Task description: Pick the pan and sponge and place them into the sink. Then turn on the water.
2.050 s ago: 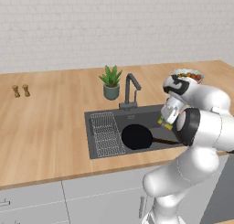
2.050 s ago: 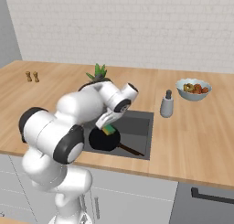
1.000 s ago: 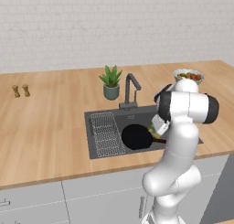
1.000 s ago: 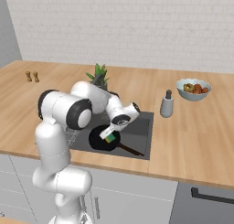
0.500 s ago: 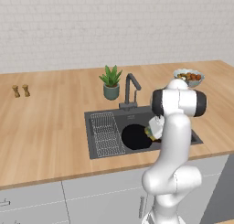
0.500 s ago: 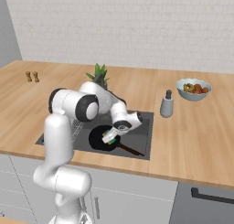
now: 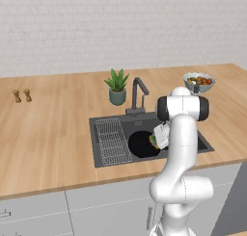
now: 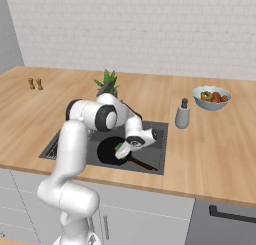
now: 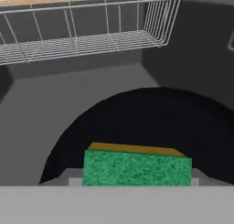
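Observation:
The black pan [image 7: 139, 143] lies flat in the dark grey sink [image 7: 95, 134], with its thin handle [image 8: 143, 164] pointing toward the front right corner. My gripper [image 7: 157, 137] is down inside the basin just above the pan's right side, shut on the green and yellow sponge [image 7: 153, 139]. In the right base view the sponge [image 8: 121, 150] hangs over the pan [image 8: 109, 152] in my gripper [image 8: 124, 149]. In the hand view the sponge [image 9: 137, 166] sits low in the middle over the pan [image 9: 151, 120]. No water runs from the faucet [image 7: 138, 93].
A wire rack [image 9: 82, 40] fills the sink's left section. A potted plant [image 7: 117, 85] stands behind the faucet. A fruit bowl [image 8: 212, 97] and a grey bottle [image 8: 182, 114] stand on the counter to the right. Two small shakers [image 7: 21, 95] stand far left.
The arm has folded upright and swung the hand down and left into the basin, carrying the sponge from higher above the middle of the sink to just over the pan.

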Available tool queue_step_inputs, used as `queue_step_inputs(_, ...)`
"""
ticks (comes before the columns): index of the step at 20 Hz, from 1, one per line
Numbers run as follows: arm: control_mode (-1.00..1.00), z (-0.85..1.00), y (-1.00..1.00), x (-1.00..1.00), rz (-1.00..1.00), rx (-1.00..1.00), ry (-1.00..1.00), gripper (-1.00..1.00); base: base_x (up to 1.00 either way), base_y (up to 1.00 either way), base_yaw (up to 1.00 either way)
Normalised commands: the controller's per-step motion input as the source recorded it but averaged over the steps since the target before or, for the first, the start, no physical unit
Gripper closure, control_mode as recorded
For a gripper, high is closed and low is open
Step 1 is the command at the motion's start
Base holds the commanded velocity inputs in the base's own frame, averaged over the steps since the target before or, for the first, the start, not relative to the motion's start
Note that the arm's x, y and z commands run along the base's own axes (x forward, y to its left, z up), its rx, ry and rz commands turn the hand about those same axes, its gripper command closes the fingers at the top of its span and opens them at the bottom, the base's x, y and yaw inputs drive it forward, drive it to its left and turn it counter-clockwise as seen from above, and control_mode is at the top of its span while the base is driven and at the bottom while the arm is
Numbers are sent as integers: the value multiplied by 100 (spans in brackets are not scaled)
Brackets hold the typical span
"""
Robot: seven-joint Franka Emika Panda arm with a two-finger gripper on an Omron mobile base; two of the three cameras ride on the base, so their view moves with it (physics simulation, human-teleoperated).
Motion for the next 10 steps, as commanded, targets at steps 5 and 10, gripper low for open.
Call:
queue_step_inputs(5,-100,-56,0,51,0,0,-8,100,0,0,0)
queue_step_inputs(10,-100,-49,0,50,0,0,-7,100,0,0,0)
